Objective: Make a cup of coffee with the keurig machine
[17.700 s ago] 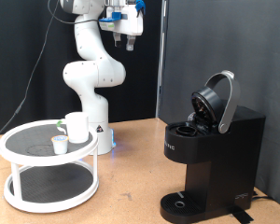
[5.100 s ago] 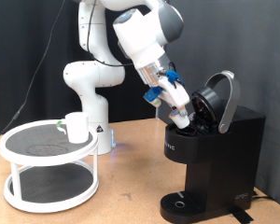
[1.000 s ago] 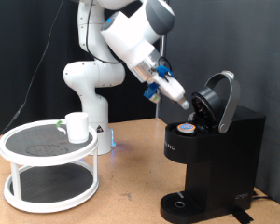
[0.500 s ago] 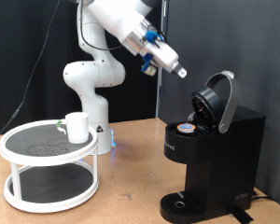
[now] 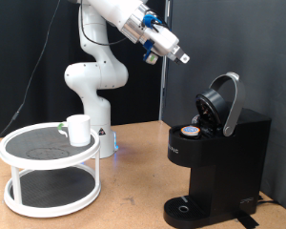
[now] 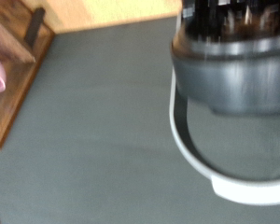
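Note:
The black keurig machine (image 5: 219, 162) stands at the exterior view's right with its domed lid (image 5: 221, 100) hinged open. A small pod with a coloured top (image 5: 189, 132) sits in the open chamber. My gripper (image 5: 182, 57) hangs in the air above the machine and to its left, touching nothing. The white cup (image 5: 78, 129) stands on the top tier of a white round stand (image 5: 48, 157) at the left. The blurred wrist view shows the machine's dark top (image 6: 233, 75) and its grey handle band (image 6: 191, 140), but no fingers.
The robot's white base (image 5: 95, 86) rises behind the stand. A small greenish bit shows on the cup's handle. The machine's round drip base (image 5: 186, 205) holds nothing. A dark curtain closes the back, and a wooden table (image 5: 133, 162) lies below.
The gripper has risen up and away from the machine's open chamber, leaving the pod in it. The cup, the stand and the lid have not moved.

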You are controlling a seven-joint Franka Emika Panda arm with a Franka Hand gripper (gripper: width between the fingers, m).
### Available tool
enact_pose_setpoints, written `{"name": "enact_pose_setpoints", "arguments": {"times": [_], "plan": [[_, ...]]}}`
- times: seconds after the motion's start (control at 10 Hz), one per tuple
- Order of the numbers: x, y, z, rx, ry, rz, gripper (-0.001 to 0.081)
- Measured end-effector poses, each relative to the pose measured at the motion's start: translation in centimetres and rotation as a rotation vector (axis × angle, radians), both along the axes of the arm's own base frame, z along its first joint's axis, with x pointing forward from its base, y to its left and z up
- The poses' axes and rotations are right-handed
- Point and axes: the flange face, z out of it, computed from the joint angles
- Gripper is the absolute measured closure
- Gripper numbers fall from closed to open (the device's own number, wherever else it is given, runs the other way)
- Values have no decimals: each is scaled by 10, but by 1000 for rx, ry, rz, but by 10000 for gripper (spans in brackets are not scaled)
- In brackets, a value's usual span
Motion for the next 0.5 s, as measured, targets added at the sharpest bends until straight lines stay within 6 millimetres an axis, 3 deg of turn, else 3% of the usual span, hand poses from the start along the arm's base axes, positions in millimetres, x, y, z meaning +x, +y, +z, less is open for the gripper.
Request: {"name": "enact_pose_setpoints", "arguments": {"times": [0.5], "plan": [[21, 63, 29, 49, 18, 201, 72]]}}
